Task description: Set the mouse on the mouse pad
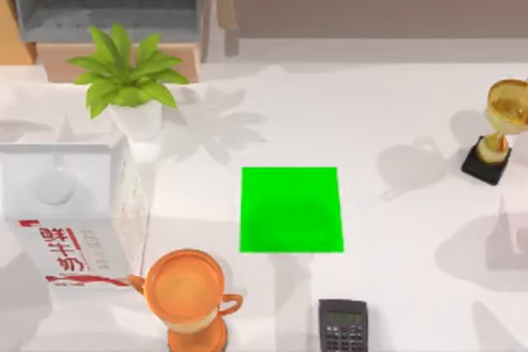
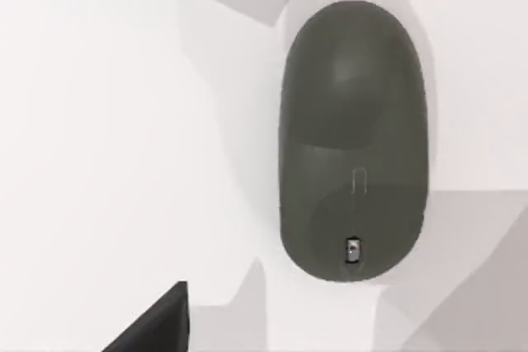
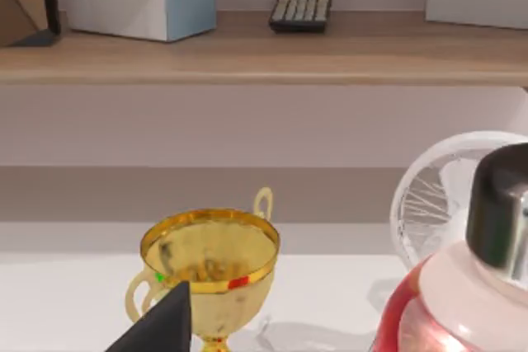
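Note:
The bright green square mouse pad (image 1: 290, 209) lies flat on the white table (image 1: 396, 228), near the middle in the top view, with nothing on it. The mouse (image 2: 353, 142) is dark grey and oval, resting on white table surface, and I see it from straight above in the left wrist view. A dark part of my left gripper (image 2: 148, 331) sits at that view's edge, apart from the mouse. A dark part of my right gripper (image 3: 161, 323) shows in front of a gold trophy (image 3: 210, 265).
A milk carton (image 1: 70, 212) and potted plant (image 1: 128, 80) stand at the left, an orange cup (image 1: 188, 294) at the front. A small dark calculator (image 1: 343, 326) lies just in front of the pad. The gold trophy (image 1: 499, 133) stands far right. A red bottle (image 3: 462, 302) is near my right gripper.

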